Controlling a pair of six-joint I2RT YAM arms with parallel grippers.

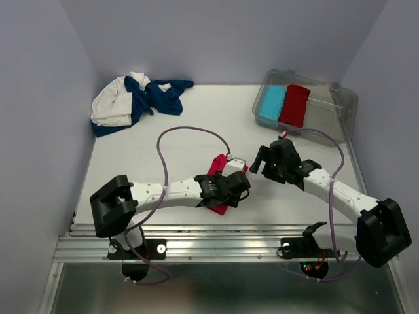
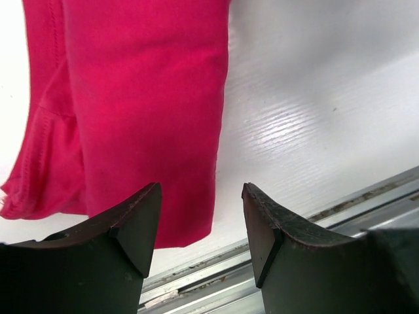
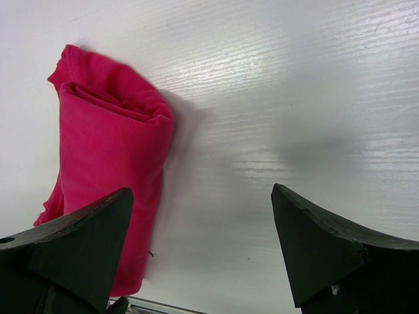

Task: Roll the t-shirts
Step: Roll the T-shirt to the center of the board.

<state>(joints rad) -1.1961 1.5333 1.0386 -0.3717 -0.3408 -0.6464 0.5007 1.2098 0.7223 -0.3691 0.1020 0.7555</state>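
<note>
Top external view is giving you the whole table (image 1: pixel 196 124), so read it from the left. In the far left corner a white t-shirt (image 1: pixel 110 104) and a navy t-shirt (image 1: pixel 157 98) are lying tangled in one loose heap. Near the middle, close to the near edge, your left gripper (image 1: pixel 230 188) is hovering over the pink-red t-shirt (image 1: pixel 217 165) and hiding most of it. The left wrist view is showing the left gripper (image 2: pixel 200 196) with its fingers apart and nothing between them. There the pink-red t-shirt (image 2: pixel 144 98) is lying as a long folded band, its end just beside the metal rail (image 2: pixel 314 216). Just right of that, your right gripper (image 1: pixel 263 161) is hanging above bare table. Its own camera is showing the right gripper (image 3: pixel 201 196) spread wide and holding nothing, with the pink-red t-shirt (image 3: pixel 111 150) to its left, one end coiled in layers. At the far right a clear bin (image 1: pixel 346 108) is holding a light blue t-shirt (image 1: pixel 271 103) and a dark red t-shirt (image 1: pixel 294 104), rolled and touching side by side.
</note>
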